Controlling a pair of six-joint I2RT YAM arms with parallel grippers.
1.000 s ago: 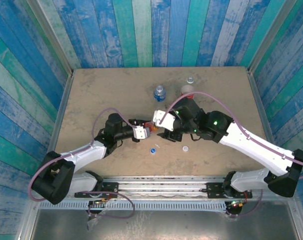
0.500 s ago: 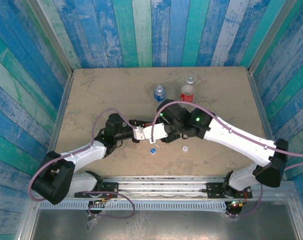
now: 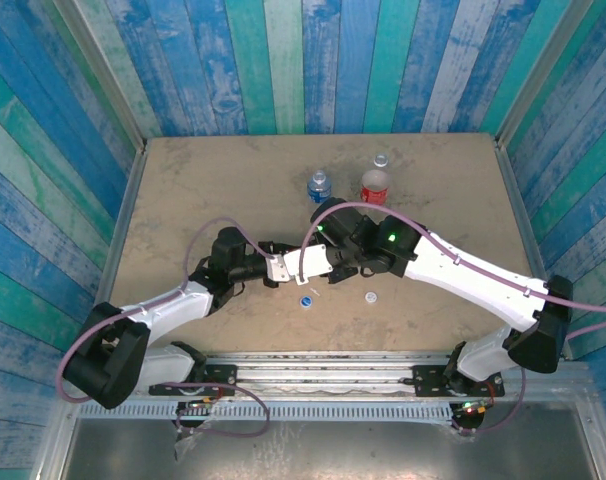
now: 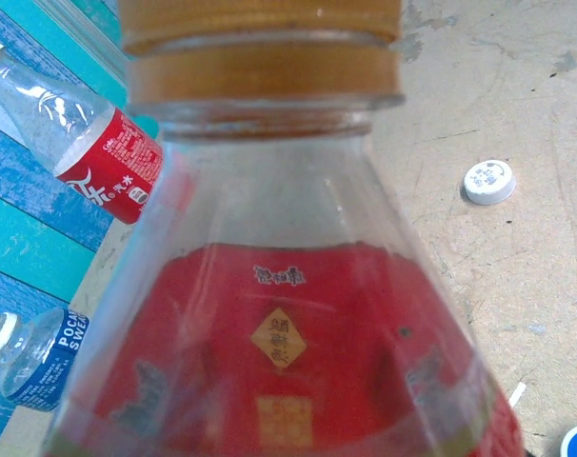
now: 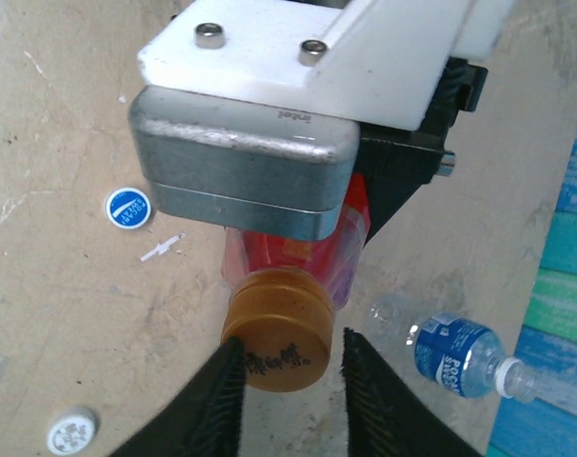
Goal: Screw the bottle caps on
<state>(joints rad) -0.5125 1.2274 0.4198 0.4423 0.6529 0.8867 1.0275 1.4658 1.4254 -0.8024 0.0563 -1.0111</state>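
My left gripper (image 3: 280, 268) is shut on the all-red bottle (image 4: 279, 333), holding it on its side above the table. An orange-brown cap (image 5: 279, 328) sits on the bottle's neck. My right gripper (image 5: 293, 360) straddles that cap. Its left finger touches the cap's rim and a narrow gap shows at the right finger (image 5: 384, 400). The blue cap (image 3: 306, 300) and the white cap (image 3: 370, 296) lie loose on the table near the front. The blue-label bottle (image 3: 319, 186) and the red-label bottle (image 3: 374, 185) stand capless further back.
The left arm's metal wrist camera housing (image 5: 246, 167) hangs just over the red bottle, close to my right fingers. Blue-green plank walls (image 3: 283, 60) enclose the tan table (image 3: 203, 190) on three sides. A small white scrap (image 5: 160, 249) lies by the blue cap (image 5: 127, 208).
The right arm has turned its gripper at the red bottle's cap and its jaws have narrowed round it. The left arm and its bottle have stayed put.
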